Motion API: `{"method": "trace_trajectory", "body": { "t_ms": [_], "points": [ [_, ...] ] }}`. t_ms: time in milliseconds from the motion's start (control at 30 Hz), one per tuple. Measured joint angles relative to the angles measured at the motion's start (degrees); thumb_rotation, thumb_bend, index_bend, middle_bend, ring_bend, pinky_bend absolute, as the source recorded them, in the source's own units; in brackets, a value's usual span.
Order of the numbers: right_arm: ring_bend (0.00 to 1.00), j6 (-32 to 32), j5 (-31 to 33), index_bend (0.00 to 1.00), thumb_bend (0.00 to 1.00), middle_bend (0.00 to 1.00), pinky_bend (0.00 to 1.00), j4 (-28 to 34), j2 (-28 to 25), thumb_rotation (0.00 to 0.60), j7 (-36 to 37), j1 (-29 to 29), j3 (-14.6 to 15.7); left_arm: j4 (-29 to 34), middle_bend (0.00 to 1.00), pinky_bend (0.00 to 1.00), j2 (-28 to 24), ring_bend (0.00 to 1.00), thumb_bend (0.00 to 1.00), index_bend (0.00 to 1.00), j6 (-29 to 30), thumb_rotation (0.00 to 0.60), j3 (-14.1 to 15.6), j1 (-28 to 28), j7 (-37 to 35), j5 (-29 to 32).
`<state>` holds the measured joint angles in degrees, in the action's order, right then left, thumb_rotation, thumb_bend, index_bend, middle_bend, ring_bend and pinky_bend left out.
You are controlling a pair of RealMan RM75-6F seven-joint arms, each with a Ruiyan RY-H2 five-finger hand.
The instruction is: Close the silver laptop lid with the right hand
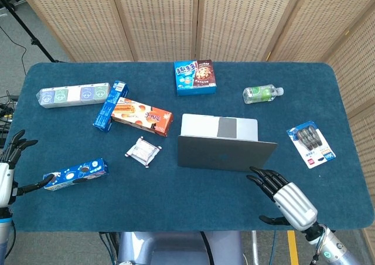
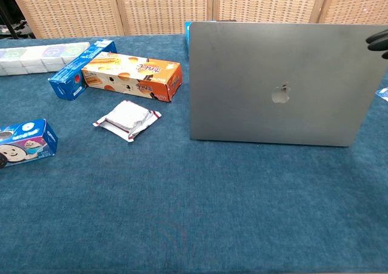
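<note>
The silver laptop (image 1: 225,153) stands open in the middle of the blue table, its lid (image 2: 284,83) upright with the logo side facing me. My right hand (image 1: 285,199) hovers just in front of and to the right of the lid, fingers spread, holding nothing; its dark fingertips (image 2: 378,42) show at the chest view's right edge near the lid's top corner. My left hand (image 1: 9,165) is at the table's left edge, fingers apart and empty, next to a blue snack box (image 1: 75,173).
An orange biscuit box (image 1: 142,116), a blue box (image 1: 111,105) and a small wrapped packet (image 1: 143,152) lie left of the laptop. Behind it are a cookie box (image 1: 195,77) and a bottle (image 1: 261,93). A pen pack (image 1: 310,143) lies right.
</note>
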<state>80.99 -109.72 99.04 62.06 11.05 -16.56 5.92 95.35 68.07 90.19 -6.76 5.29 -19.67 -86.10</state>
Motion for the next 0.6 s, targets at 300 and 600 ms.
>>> {"method": "trace_trajectory", "body": {
  "t_ms": [300, 600],
  "points": [
    [0.12, -2.05, 0.82, 0.09, 0.02, 0.05, 0.15, 0.71, 1.18, 0.600, -0.17, -1.46, -0.53, -0.27, 0.10, 0.19, -0.30, 0.15, 0.01, 0.25, 0.61, 0.600, -0.42, -0.36, -1.79, 0.46],
    [0.12, -4.16, 2.06, 0.09, 0.03, 0.05, 0.15, 0.77, 2.25, 0.600, -0.39, -3.12, -1.31, -0.72, 0.10, 0.19, -0.51, 0.15, 0.01, 0.25, 0.73, 0.600, -0.64, -0.56, -2.92, 0.79]
  ]
}}
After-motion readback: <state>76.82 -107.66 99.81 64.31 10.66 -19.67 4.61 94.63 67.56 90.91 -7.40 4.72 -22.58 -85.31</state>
